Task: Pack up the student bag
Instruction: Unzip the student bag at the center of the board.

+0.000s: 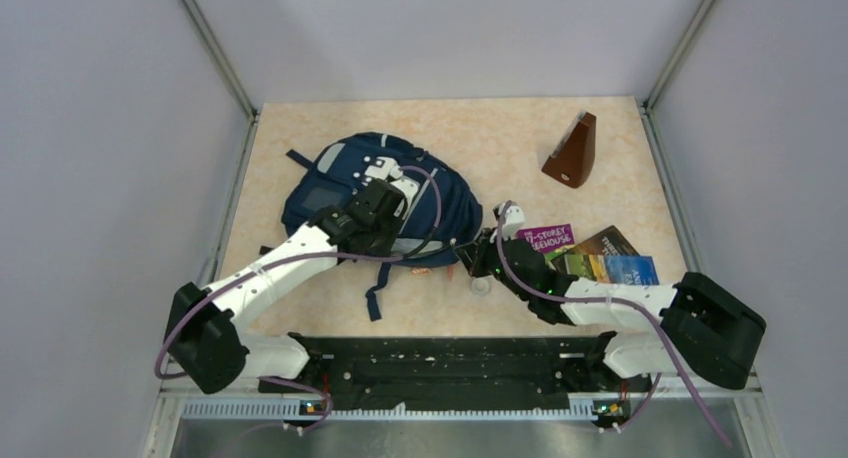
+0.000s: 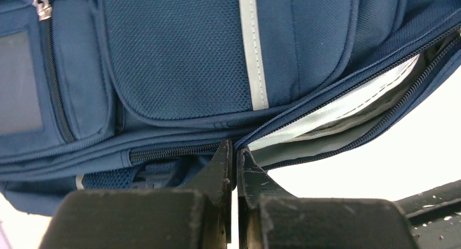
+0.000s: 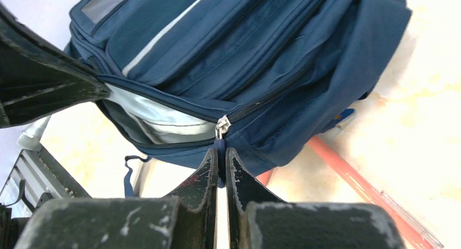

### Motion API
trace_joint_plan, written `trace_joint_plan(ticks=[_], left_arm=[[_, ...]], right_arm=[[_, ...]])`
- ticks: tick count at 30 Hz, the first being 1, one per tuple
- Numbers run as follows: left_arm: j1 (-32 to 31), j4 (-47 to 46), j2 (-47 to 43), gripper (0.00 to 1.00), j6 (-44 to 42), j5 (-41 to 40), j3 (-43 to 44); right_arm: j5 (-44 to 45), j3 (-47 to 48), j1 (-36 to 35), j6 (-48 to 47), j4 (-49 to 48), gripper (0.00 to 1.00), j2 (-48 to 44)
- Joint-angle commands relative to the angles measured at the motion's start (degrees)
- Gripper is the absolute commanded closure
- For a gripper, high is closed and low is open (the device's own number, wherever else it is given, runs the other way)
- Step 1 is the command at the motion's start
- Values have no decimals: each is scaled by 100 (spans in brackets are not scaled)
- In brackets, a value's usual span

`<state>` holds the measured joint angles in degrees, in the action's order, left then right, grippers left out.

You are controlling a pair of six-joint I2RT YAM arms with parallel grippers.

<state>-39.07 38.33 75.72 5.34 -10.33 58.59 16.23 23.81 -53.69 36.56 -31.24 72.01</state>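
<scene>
The student bag (image 1: 455,203) lies flat on the left-centre of the tabletop (image 1: 480,138), its navy front with the grey-white stripe facing up. Its main zip is partly undone, and pale grey lining (image 2: 337,110) shows in the gap. Both arms reach in over it.

The left jaws are pressed together with their tips against the zip seam, where the opening starts. I cannot tell whether any fabric is caught between them. The right jaws meet the bag from its right side and are clamped on the zip pull (image 3: 222,125), with the blue tab pinched between them just under the silver slider.

An orange-red stick (image 3: 359,181) pokes out from under the bag's edge. To the right, near the right arm, lie a few books (image 1: 600,258). A brown wedge-shaped object (image 1: 572,153) stands well apart, toward the far right corner.
</scene>
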Motion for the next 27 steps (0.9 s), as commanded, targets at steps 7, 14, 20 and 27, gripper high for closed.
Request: trace_joint_plan(ticks=[7,14,20,27], left_arm=[[117,40,-1156,100,135,-1777,-415],[119,-178,-1423,100,-32,-1389,-621],[114,-220,-1514,100,-151,-1031,-655],[113,-220,-1560,100,-170,-968,-677]], right_arm=[[159,269,227,-271,537,100,193],[-175,499,225,-779,1035,88,-79],[-256,572,227,-1050,1505,39,-561],[-977,625,219,-1736,1340,32,-630]])
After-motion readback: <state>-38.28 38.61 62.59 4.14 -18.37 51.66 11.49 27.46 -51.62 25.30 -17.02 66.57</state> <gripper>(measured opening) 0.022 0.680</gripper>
